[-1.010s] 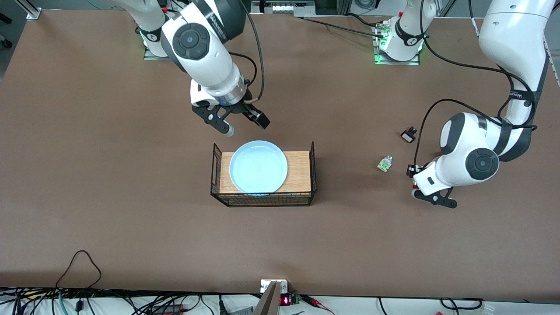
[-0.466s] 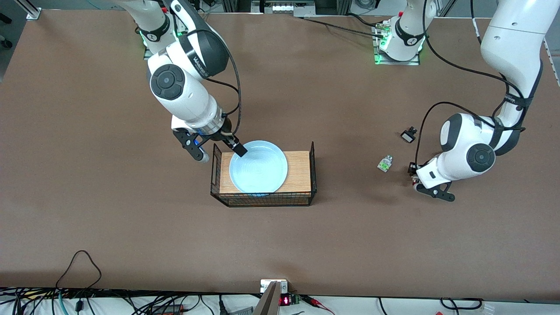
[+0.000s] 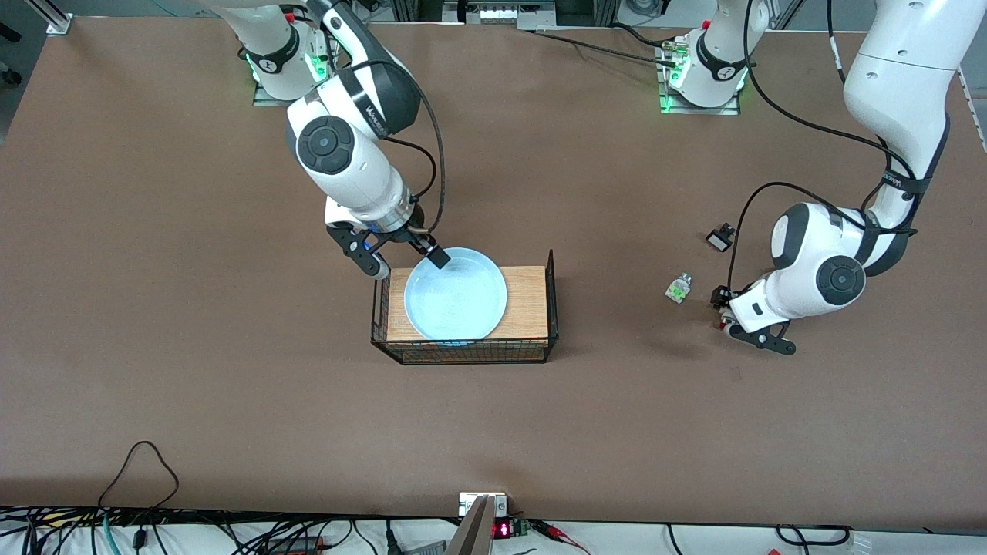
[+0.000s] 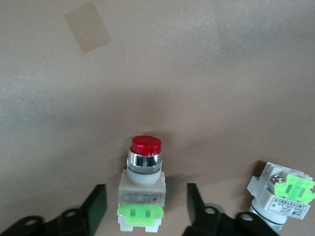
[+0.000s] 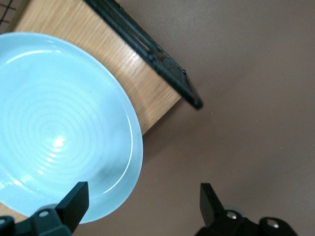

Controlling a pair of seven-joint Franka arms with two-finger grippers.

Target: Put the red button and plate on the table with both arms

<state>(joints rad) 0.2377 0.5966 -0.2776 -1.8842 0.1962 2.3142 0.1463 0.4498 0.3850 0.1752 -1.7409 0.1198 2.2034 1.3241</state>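
Observation:
The pale blue plate (image 3: 456,294) lies on the wood-topped wire rack (image 3: 528,308). My right gripper (image 3: 405,260) is open at the plate's rim: in the right wrist view (image 5: 142,196) one finger is over the plate (image 5: 59,128) and the other is outside it. The red button (image 4: 142,189) lies on the table (image 3: 193,347) between the open fingers of my left gripper (image 4: 146,201), untouched, red cap pointing away from the hand. In the front view my left gripper (image 3: 729,320) is low over the table and covers the button.
A similar white-green part without a red cap (image 3: 678,287) lies beside my left gripper and shows in the left wrist view (image 4: 283,194). A small black-and-white part (image 3: 720,237) lies farther from the front camera. The rack has upright black wire ends (image 3: 551,270).
My right gripper came down from over the bare table to the plate's rim at the rack. My left gripper shifted slightly toward the white-green part. The plate has not moved.

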